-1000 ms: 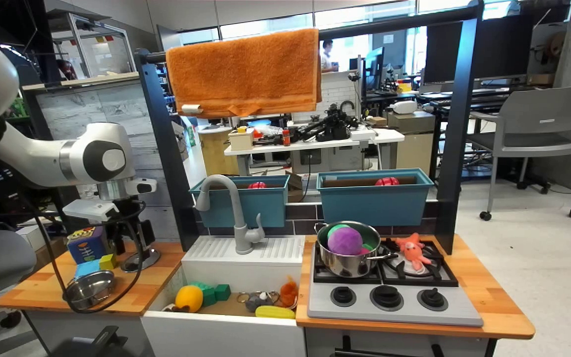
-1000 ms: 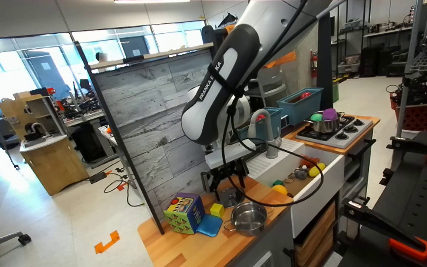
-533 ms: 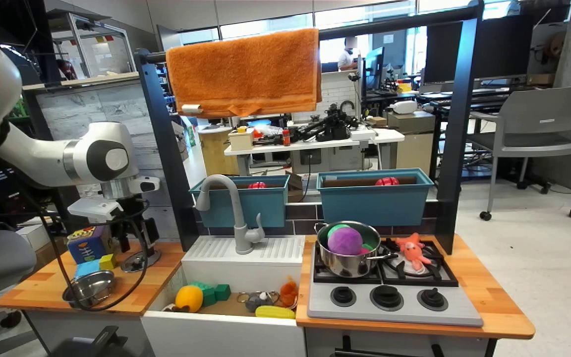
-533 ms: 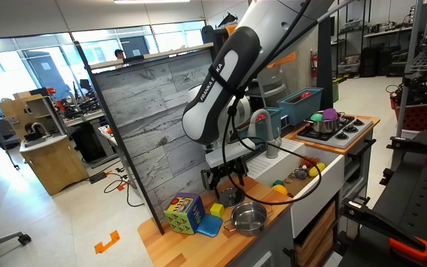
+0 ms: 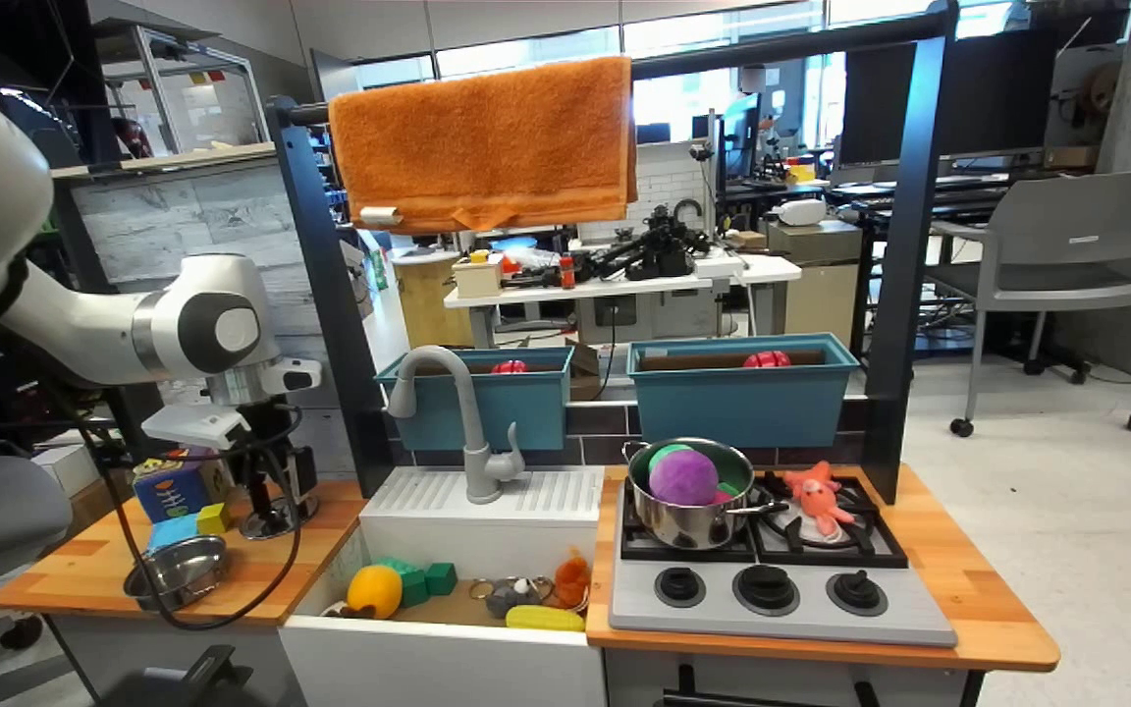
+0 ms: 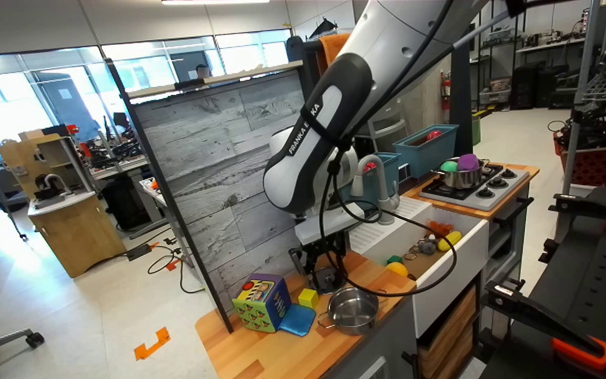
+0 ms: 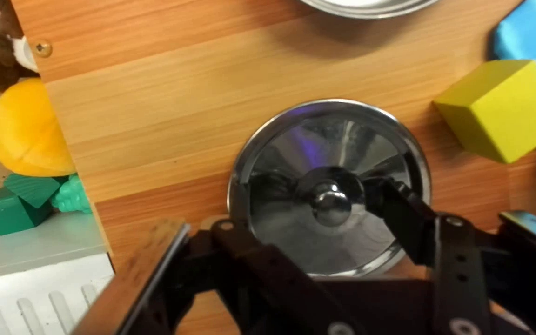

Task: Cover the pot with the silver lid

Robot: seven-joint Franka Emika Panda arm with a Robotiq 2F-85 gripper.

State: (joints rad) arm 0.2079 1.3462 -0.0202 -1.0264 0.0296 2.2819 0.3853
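A wooden counter (image 7: pixel 165 107) lies beneath the claw (image 7: pixel 306 191), a gray chair (image 5: pixel 1071 245) far beyond. Well apart, a large steel pot (image 5: pixel 688 530) holds a rounded purple thing (image 5: pixel 683 478); near the claw sits a low, round steel pot (image 6: pixel 352 316), only its edge in the wrist view. There, spread fingers (image 7: pixel 403 218) flank the knob (image 7: pixel 332 207) of the round silver metal lid (image 7: pixel 328 174) resting below.

The rounded white arm (image 6: pixel 329 102) has black panels (image 6: pixel 354 68), FRANKA lettering (image 6: pixel 299 138), a black cable (image 6: pixel 387 294) and dark, screw-studded fingers (image 7: pixel 407 223).
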